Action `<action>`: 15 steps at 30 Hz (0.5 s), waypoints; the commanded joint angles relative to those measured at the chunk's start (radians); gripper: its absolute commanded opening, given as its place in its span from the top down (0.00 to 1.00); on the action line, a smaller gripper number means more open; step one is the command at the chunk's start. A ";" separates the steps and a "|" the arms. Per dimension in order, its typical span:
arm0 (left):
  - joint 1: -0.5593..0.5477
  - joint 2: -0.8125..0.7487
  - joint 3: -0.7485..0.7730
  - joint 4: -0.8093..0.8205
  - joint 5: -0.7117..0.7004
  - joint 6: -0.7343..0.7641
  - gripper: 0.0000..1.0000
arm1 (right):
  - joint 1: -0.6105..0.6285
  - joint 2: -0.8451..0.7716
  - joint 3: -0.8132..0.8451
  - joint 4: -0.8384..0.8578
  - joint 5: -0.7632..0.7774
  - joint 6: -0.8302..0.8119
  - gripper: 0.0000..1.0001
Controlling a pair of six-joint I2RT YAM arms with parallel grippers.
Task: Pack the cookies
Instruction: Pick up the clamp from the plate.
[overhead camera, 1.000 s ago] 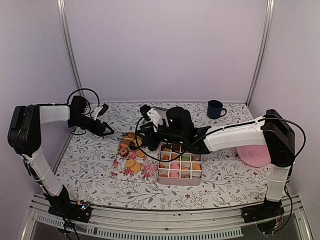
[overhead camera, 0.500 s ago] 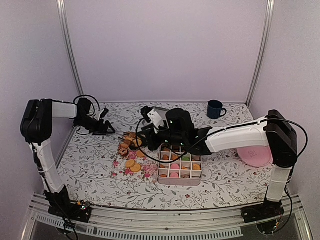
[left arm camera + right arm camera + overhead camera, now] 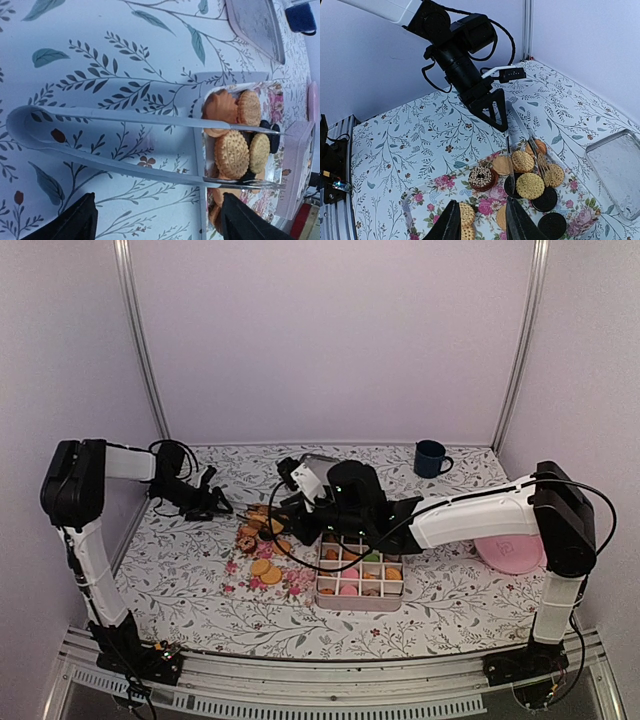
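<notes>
Left arm [image 3: 76, 478] has folded upright, its fingers [image 3: 76, 224] spread.

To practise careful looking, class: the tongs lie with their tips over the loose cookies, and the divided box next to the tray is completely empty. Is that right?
Not quite. The divided box is not empty. The top external view shows cookies in its compartments: orange, pink and one green. The rest holds: the tongs lie with their tips over the loose cookies.

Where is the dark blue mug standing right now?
In the top view the dark blue mug stands at the far right of the table, near the back wall, behind the cookie box and the pink plate.
</notes>
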 commanded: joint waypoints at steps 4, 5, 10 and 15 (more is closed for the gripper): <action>-0.031 0.087 0.057 0.043 -0.029 -0.085 0.14 | 0.022 -0.040 0.023 -0.029 0.036 0.005 0.70; -0.033 0.094 0.063 0.046 -0.033 -0.088 0.14 | 0.025 -0.038 0.022 -0.029 0.038 0.005 0.70; -0.045 0.124 0.072 0.052 -0.027 -0.103 0.17 | 0.034 -0.030 0.027 -0.029 0.044 0.008 0.72; -0.053 0.123 0.069 0.059 -0.038 -0.086 0.31 | 0.038 -0.033 0.026 -0.029 0.051 0.006 0.73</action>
